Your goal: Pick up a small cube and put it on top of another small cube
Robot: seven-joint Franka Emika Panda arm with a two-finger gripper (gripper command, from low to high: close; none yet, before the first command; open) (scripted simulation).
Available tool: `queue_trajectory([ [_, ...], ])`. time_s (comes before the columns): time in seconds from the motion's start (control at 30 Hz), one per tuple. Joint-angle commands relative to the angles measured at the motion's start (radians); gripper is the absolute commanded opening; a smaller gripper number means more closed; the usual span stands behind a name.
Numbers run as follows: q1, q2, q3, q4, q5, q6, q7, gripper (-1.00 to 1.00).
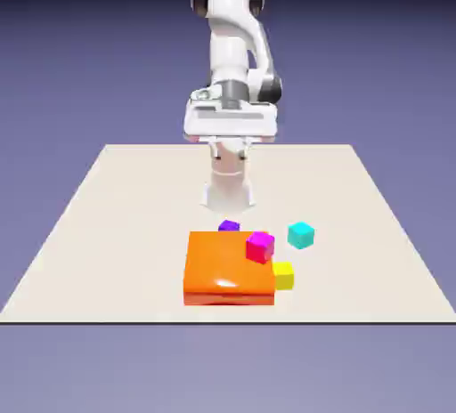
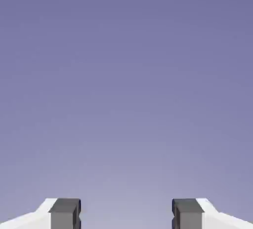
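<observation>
The hand [image 2: 126,215] is spread: in the hand view its two grey fingertips [image 2: 64,213] stand well apart at the bottom edge, with nothing between them but the plain blue-violet backdrop. No cube, slab or counter shows in that view at all.

In the exterior view the white arm [image 1: 233,46] is folded up high over the far part of the counter [image 1: 107,224], and the hand sits under the broad white wrist block, well above the counter surface — its fingers cannot be made out there. All the objects lie on the counter on the camera's side of the hand, well apart from it and lower.

The cyan cube [image 1: 301,234] rests on the bare counter, toward the exterior view's right of the hand, touching nothing. Just beside it, nearer the line below the hand, a magenta cube [image 1: 260,246] sits at the far right corner of the orange slab [image 1: 223,269]; whether it rests on the slab or only stands against that corner cannot be told. A small purple cube [image 1: 229,225] lies at the slab's far edge, the nearest of the things to the hand. A yellow cube [image 1: 282,274] stands against the slab's right side, farther from the hand than the magenta one. The orange slab itself lies flat — broad and low, far larger than any cube.
</observation>
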Motion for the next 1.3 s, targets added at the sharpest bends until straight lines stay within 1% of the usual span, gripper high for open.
queue_trajectory([
  [0.0, -0.009, 0.004, 0.032, -0.001, -0.001, -0.008, 0.044, 0.0],
  [1.27, -0.368, 0.162, 1.242, -0.05, -0.028, -0.302, 1.696, 0.0],
])
